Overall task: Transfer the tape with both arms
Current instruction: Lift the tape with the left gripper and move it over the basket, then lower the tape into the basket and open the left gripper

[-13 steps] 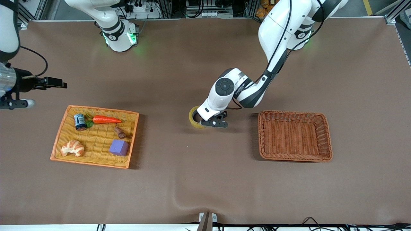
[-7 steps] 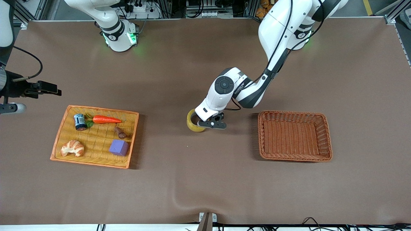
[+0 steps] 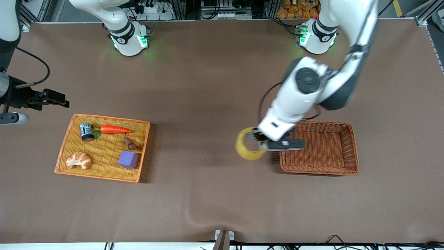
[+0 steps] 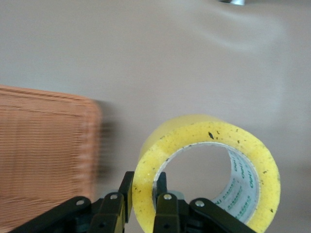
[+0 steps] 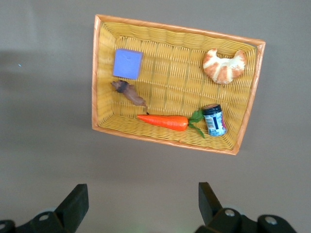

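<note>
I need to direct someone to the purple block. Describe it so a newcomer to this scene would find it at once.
Start at the yellow wicker tray at the right arm's end of the table. Of the five things in it, the purple block lies in the corner nearest the front camera and toward the table's middle, beside the croissant and just nearer the camera than a small brown piece. It is the only purple, flat-sided thing there.

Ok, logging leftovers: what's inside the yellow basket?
The yellow basket holds a purple cube, croissant, carrot, small can and a brown piece. Nothing looks covered.
</note>
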Action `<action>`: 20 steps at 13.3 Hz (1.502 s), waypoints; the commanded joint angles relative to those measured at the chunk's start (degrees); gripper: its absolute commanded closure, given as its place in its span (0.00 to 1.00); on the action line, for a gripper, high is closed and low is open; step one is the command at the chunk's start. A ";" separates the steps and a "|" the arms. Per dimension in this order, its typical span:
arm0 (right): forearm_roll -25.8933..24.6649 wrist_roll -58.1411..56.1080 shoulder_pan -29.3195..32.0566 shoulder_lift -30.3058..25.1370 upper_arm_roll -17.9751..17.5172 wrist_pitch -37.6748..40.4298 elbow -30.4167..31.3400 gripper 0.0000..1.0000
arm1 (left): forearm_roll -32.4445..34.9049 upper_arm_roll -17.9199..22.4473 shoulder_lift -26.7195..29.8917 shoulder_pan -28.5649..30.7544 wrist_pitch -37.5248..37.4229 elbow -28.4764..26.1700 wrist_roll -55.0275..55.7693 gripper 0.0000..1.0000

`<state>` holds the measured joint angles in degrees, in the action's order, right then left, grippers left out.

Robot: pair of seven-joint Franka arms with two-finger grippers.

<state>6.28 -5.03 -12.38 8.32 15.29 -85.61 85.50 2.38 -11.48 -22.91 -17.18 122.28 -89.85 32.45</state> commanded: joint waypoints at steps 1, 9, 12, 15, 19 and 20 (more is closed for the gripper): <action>0.49 3.36 -0.63 -0.58 0.26 0.97 -1.21 0.00 | 0.70 -0.56 3.83 5.38 -5.55 -2.44 -4.05 1.00; -3.72 24.53 -4.07 -4.35 -2.09 -1.05 -1.65 0.00 | 5.87 -0.74 2.27 19.37 7.05 -16.92 -12.85 1.00; -3.82 23.85 6.46 -6.73 -12.20 -1.58 -1.12 0.00 | 7.37 -0.57 -1.86 20.44 15.78 -20.19 -13.12 1.00; -3.73 21.83 11.21 -7.87 -15.19 -1.76 -0.86 0.00 | 12.20 -0.56 -3.02 20.44 15.71 -19.93 -13.21 0.00; -4.78 21.03 11.14 -8.84 -15.03 -2.63 0.37 0.00 | 12.21 -0.74 1.36 20.53 8.97 -16.34 -12.94 0.00; -5.48 20.94 11.58 -9.28 -15.12 -2.72 0.37 0.00 | 12.21 -1.09 3.12 20.52 4.50 -13.45 -12.94 0.00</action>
<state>2.70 16.41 -2.66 1.22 1.82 -87.26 83.73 13.02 -11.73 -24.20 2.91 133.82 -106.39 19.38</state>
